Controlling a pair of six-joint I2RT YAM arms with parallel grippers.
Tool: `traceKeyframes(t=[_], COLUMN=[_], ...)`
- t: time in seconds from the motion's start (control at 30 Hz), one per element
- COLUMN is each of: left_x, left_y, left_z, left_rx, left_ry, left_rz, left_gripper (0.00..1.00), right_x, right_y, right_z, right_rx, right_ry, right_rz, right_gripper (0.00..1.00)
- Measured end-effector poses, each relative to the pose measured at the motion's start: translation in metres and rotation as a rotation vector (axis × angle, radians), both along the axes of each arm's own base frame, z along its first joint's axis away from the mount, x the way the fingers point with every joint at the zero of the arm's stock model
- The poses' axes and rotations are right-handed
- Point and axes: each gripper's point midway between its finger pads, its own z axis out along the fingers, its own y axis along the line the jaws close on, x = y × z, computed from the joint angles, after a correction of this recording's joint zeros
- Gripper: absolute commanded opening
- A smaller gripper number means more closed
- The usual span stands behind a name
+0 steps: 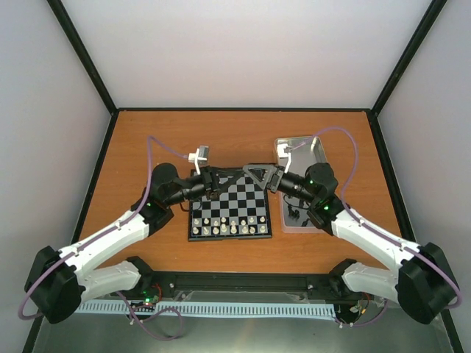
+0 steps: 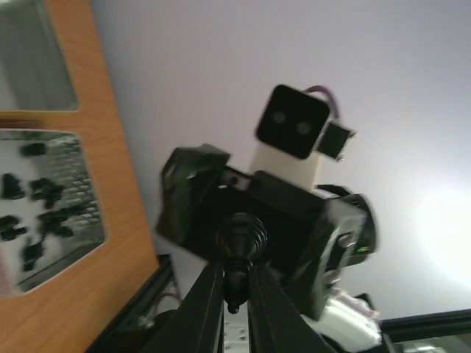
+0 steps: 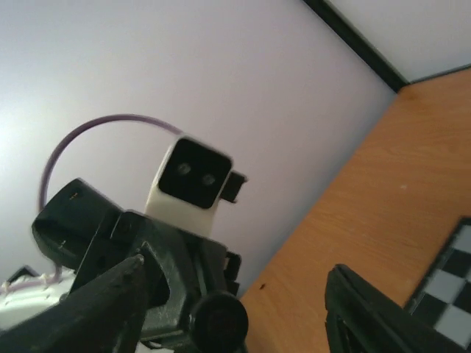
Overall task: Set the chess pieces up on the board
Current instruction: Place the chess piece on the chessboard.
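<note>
Black-and-silver checked square board lies mid-table from above, both grippers meeting over its far edge. Left wrist view: left gripper is clamped on a small black plastic chess piece. Right wrist view: right gripper stands apart, holding nothing.

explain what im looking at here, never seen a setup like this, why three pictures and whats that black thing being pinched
These are two robot arms fixed at the near edge of a wooden table, seen from three cameras. The overhead picture looks down from above and behind the arms; the other two come from a small camera on each wrist.

On the table lies a small chessboard with white pieces lined along its near rows. To its right sit two metal tins; one holds loose black chess pieces.

The two arms meet over the board's far edge. The left gripper has its jaws shut on a black chess piece. The right gripper faces it with jaws open, holding nothing.
</note>
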Motion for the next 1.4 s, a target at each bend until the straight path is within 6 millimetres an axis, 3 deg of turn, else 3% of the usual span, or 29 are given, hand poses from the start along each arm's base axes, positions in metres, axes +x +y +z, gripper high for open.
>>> traceKeyframes(t=[0.13, 0.27, 0.37, 0.5, 0.67, 0.77, 1.07, 1.4], left_x=[0.003, 0.017, 0.029, 0.044, 0.063, 0.078, 0.121, 0.152], left_y=[0.009, 0.028, 0.046, 0.065, 0.081, 0.082, 0.079, 0.078], left_z=[-0.021, -0.06, -0.092, -0.129, -0.171, -0.178, -0.176, -0.206], left_rx=[0.126, 0.357, 0.589, 0.877, 1.134, 1.215, 1.338, 1.449], left_ry=[0.017, 0.055, 0.084, 0.102, 0.134, 0.127, 0.055, 0.079], left_rz=[0.023, 0.066, 0.1, 0.085, 0.028, 0.009, -0.003, -0.044], left_gripper=[0.01, 0.01, 0.01, 0.01, 0.01, 0.01, 0.01, 0.02], right_x=[0.009, 0.031, 0.042, 0.036, 0.029, 0.028, 0.023, 0.023], right_y=[-0.018, -0.044, -0.063, -0.084, -0.1, -0.103, -0.107, -0.107], right_z=[-0.001, 0.003, -0.009, -0.034, -0.046, -0.05, -0.074, -0.076], right_rx=[-0.065, -0.165, -0.253, -0.345, -0.39, -0.411, -0.463, -0.463], right_ry=[0.01, 0.041, 0.079, 0.122, 0.138, 0.144, 0.184, 0.195], right_rz=[-0.139, -0.343, -0.46, -0.537, -0.582, -0.592, -0.588, -0.586], right_gripper=[0.77, 0.77, 0.77, 0.77, 0.77, 0.77, 0.77, 0.77])
